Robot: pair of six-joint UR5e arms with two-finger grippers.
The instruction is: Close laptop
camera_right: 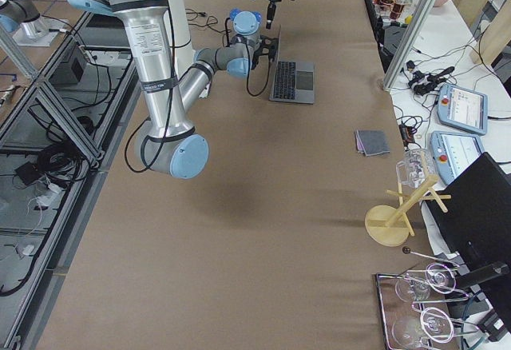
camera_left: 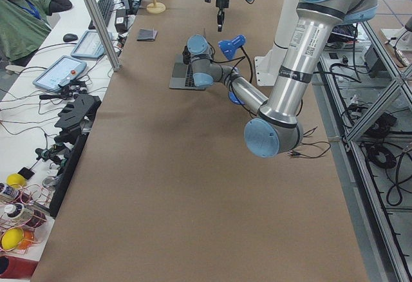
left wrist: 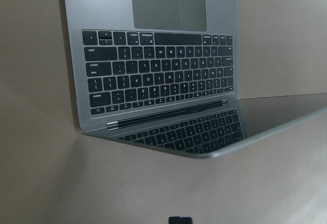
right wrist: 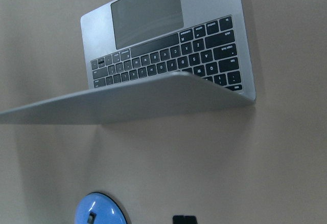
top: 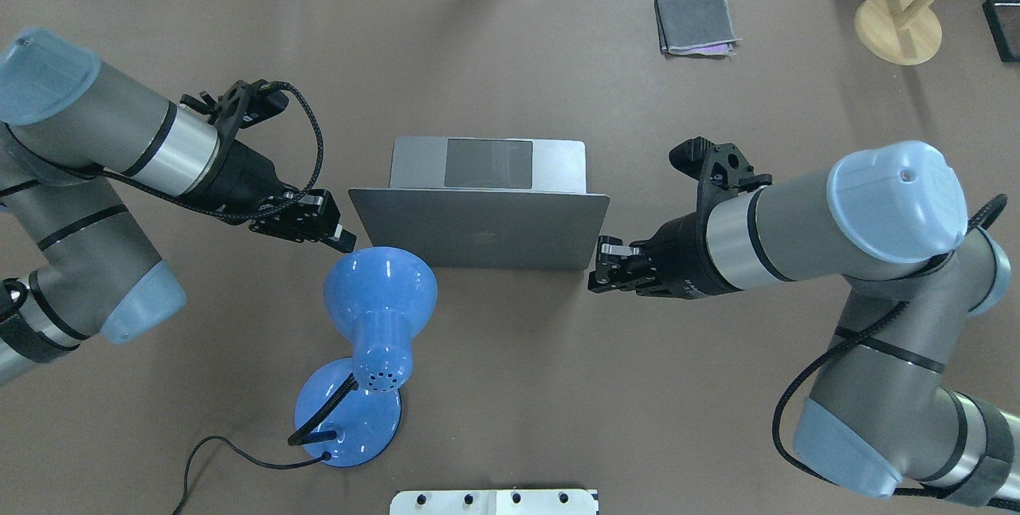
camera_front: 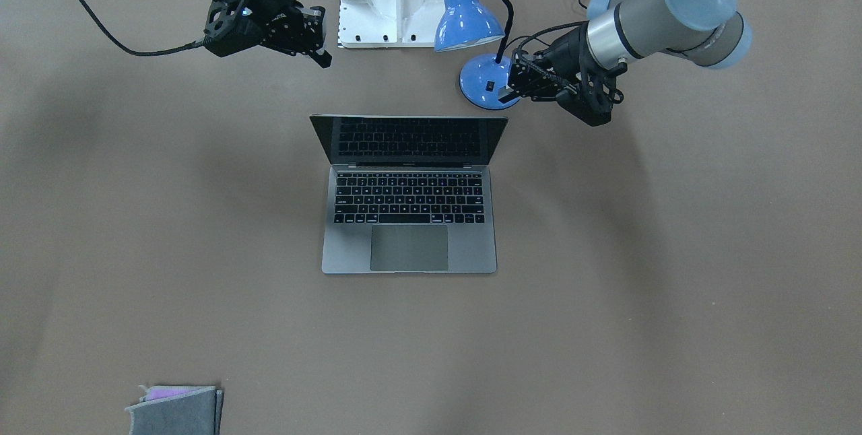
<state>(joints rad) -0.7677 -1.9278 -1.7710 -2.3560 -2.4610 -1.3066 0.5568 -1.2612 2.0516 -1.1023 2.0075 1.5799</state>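
Closing has not begun, I judge: the left gripper (top: 344, 240), jaws together, hovers just left of the lid; the laptop (top: 478, 220) stands open mid-way along the surface (top: 510, 403); the right gripper (top: 598, 268), jaws together, hovers just right, apparently touching nothing

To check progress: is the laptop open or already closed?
Open. The laptop shows its keyboard and trackpad, and its screen stands raised behind them.
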